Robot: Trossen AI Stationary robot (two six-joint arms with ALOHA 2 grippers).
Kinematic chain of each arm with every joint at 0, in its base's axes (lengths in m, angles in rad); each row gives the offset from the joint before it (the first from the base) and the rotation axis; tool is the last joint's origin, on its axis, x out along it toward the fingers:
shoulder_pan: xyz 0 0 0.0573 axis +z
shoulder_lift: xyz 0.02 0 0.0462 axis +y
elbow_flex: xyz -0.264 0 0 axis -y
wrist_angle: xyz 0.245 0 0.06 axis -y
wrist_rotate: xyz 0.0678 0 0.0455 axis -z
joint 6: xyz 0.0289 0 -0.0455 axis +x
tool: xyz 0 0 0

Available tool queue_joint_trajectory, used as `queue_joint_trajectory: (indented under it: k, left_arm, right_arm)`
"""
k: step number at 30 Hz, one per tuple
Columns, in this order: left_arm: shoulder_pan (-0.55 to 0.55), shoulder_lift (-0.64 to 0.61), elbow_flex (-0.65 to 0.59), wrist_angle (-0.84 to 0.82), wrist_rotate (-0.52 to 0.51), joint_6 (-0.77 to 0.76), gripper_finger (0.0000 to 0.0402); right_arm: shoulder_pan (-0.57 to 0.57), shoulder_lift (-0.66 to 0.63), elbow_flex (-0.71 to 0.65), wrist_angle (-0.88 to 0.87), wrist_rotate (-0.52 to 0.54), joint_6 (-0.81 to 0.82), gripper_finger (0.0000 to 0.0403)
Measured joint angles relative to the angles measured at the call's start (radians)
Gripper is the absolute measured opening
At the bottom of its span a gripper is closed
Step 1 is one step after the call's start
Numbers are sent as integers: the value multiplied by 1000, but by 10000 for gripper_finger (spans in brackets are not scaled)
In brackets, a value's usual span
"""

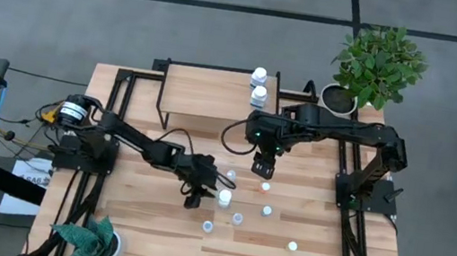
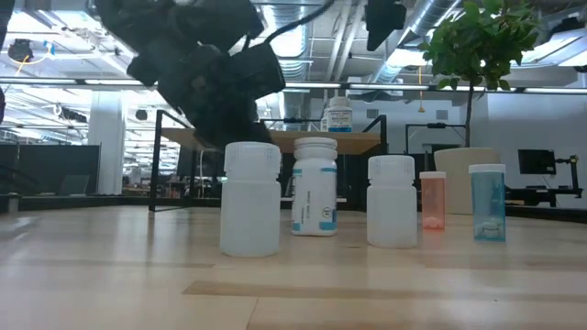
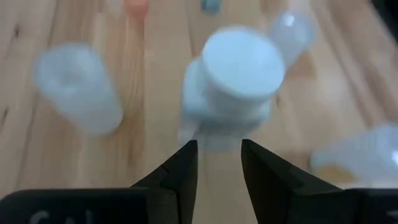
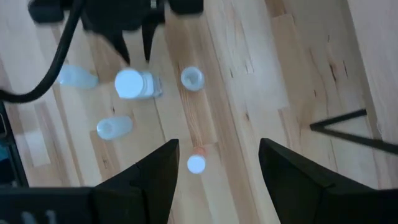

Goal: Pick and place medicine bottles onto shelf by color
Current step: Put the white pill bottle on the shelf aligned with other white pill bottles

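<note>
Two white bottles point(image 1: 259, 85) stand on the light-wood shelf point(image 1: 206, 96) at its right end. Several small bottles stand on the table in front of it. My left gripper point(image 3: 219, 155) is mostly closed, its fingertips just short of a larger white-capped bottle with a bluish label point(image 3: 236, 74), which also shows in the high view point(image 1: 225, 197). My right gripper point(image 4: 214, 168) is open and empty above the table, over a tiny orange bottle with a white cap point(image 4: 196, 163). In the high view it hangs point(image 1: 262, 168) just in front of the shelf.
Other bottles stand close around the labelled one: plain white ones point(image 2: 250, 197) point(image 2: 392, 200), an orange one point(image 2: 432, 199) and a pale blue one point(image 2: 487, 202). Potted plants stand at the far right point(image 1: 374, 64) and near left point(image 1: 89, 239) corners.
</note>
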State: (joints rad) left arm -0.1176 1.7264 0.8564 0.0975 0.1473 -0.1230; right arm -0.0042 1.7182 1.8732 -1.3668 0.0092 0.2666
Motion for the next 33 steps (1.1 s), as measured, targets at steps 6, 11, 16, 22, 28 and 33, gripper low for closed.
queue_joint_trajectory:
  k: [6,11,16,22,28,33]
  left_arm:
    - [8,-94,67,-360,1,82,109]
    - [4,-221,69,-615,-4,161,109]
    - [-2,-348,69,-819,-4,181,109]
    - [-28,-528,30,-955,-7,178,109]
    - [-50,-715,-53,-913,-56,132,109]
    - [-51,-849,-118,-891,-91,88,109]
  right_arm:
    - [20,0,0,-50,0,-4,244]
    - [61,0,0,-34,-1,-80,244]
    - [96,7,0,58,-5,-107,244]
    - [131,32,-3,130,-7,-251,244]
    - [144,132,-2,159,-11,-477,244]
    - [143,234,11,181,-10,-601,244]
